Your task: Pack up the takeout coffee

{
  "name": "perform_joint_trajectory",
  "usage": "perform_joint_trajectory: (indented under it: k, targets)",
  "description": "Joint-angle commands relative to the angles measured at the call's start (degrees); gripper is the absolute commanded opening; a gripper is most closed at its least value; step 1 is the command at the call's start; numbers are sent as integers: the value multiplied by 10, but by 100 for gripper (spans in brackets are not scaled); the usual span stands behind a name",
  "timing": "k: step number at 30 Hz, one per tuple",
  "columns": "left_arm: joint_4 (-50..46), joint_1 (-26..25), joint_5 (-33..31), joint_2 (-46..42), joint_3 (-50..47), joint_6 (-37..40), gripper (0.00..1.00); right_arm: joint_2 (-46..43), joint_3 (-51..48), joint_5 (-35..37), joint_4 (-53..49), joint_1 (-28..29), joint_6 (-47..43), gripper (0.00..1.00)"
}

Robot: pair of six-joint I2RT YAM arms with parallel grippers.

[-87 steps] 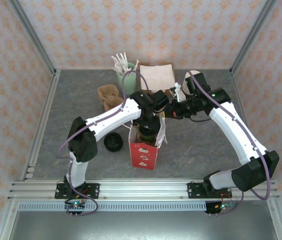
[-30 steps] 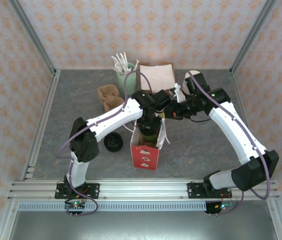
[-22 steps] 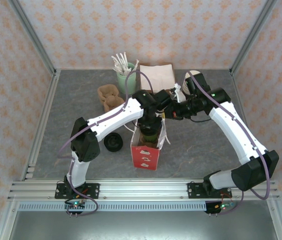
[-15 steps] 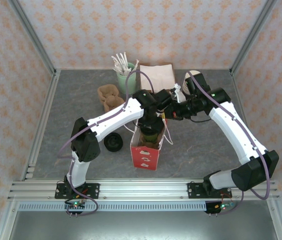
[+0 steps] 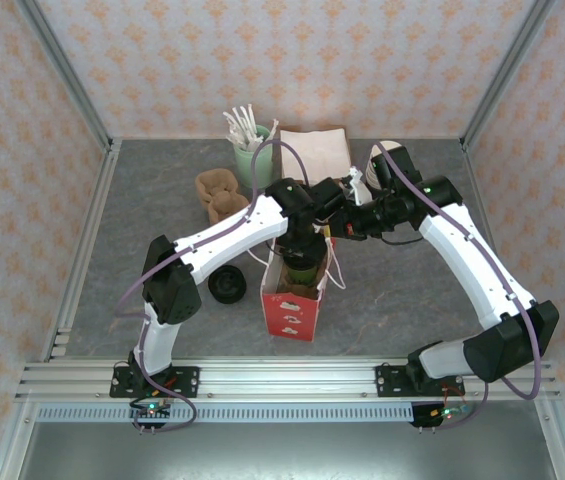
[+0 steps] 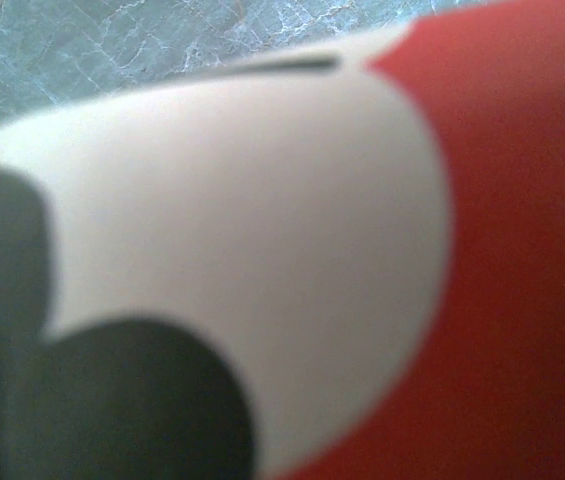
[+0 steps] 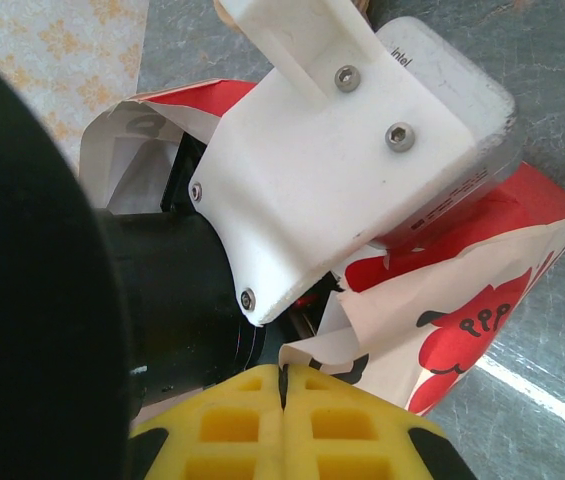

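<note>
The red and white paper bag stands upright mid-table. The takeout coffee, a dark olive-green cup, sits in the bag's open mouth. My left gripper reaches down over the cup from above; its jaws are hidden by the wrist. The left wrist view is a blurred close-up of the bag's print. My right gripper is shut, its yellow pads pinching the bag's white rim on the bag's right side.
A round black lid lies left of the bag. Behind are brown pulp carriers, a mint-green cup of white stirrers, a stack of napkins and a white-rimmed cup behind the right arm.
The left wrist has shifted slightly to the right over the bag, and the bag's right flap has swung a little to the right. The right gripper keeps pinching the rim.
</note>
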Motion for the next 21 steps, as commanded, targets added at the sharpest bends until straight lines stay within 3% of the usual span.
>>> perform_joint_trajectory:
  k: [1,10,21]
  targets:
    - [9,-31,17,-21,13,-4,39,-2,0,15,43,-1,3,3]
    - [34,-31,47,-27,-33,3,31,-6,-3,20,42,-1,2,3]
    - [53,-35,80,-25,-90,18,29,2,3,20,42,-1,-2,3]
